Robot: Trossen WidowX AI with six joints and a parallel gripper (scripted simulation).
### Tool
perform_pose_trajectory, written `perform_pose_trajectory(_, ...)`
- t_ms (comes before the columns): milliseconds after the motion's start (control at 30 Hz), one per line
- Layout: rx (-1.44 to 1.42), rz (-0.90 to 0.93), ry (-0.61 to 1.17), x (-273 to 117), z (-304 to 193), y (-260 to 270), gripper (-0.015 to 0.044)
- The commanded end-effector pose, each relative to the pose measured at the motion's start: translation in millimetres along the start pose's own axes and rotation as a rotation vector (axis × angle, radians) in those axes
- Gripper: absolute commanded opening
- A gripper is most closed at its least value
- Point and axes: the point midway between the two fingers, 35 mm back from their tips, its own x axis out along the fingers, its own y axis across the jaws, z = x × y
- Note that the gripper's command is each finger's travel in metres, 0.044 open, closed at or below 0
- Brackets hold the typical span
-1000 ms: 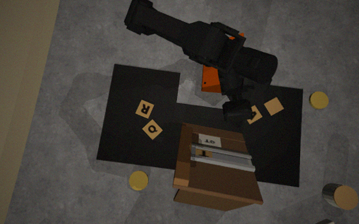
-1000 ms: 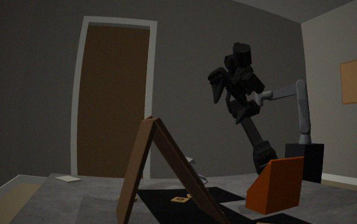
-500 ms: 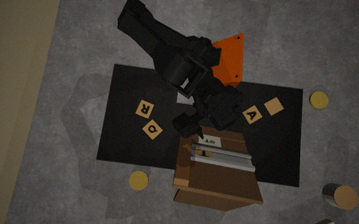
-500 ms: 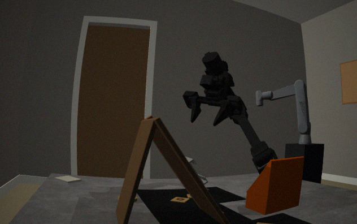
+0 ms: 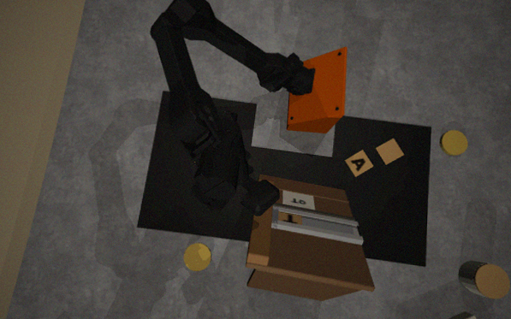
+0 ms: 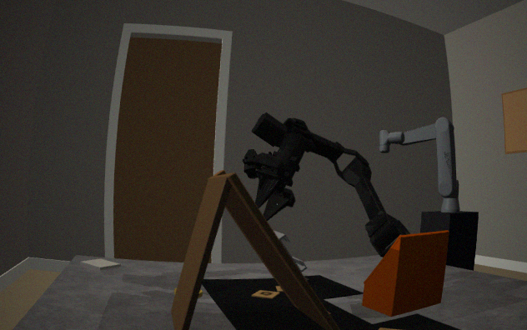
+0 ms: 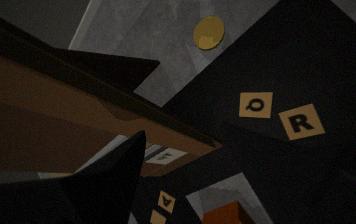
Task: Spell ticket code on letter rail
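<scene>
Empty gripper is hovering over the mat as T is sitting in the rail

The gripper [image 5: 216,156] [image 6: 263,212] [image 7: 183,130] is hanging above the black mat [image 5: 394,209] [image 6: 233,300] [image 7: 300,60], its fingers spread and holding nothing. The brown board [image 5: 311,257] [image 6: 196,250] [image 7: 60,115] is standing tilted like a tent, bearing the pale letter rail [image 5: 316,233] and, beside it, the ticket [image 5: 298,200] [image 7: 167,156] reading QT. The T tile [image 5: 291,219] is occupying one end of the rail, with bare channel stretching alongside.

The Q tile [image 6: 265,294] [image 7: 256,105] is lying flat on the mat, letter up, just beside the R tile [image 7: 301,122]. Across the mat, the A tile [image 5: 359,163] [image 7: 166,201] is resting near a tile showing no letter [image 5: 389,151] [image 7: 158,217]. An orange wedge-shaped block [image 5: 325,91] [image 6: 421,271] [image 7: 227,215] is standing across from the board. One yellow disc [image 5: 197,257] [image 7: 209,33] is lying on the grey surface [image 5: 374,37] [image 6: 138,287] [image 7: 135,35] beyond the mat; another yellow disc [image 5: 454,142] is lying by the opposite edge.
</scene>
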Motion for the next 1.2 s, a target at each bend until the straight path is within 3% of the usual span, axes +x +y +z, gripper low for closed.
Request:
perform_pose_trajectory(0,0.357,-0.097,0.004,20.7,7.4,-32.1,0.0340)
perform_pose_trajectory(433,1.521,-0.563,-0.165,100.1,-21.1,-134.3,0.0340)
perform_pose_trajectory(967,1.556,-0.578,-0.178,103.9,-19.6,-138.8,0.0340)
perform_pose_trajectory(1167,1.556,-0.577,-0.179,127.3,-25.4,-151.3,0.0340)
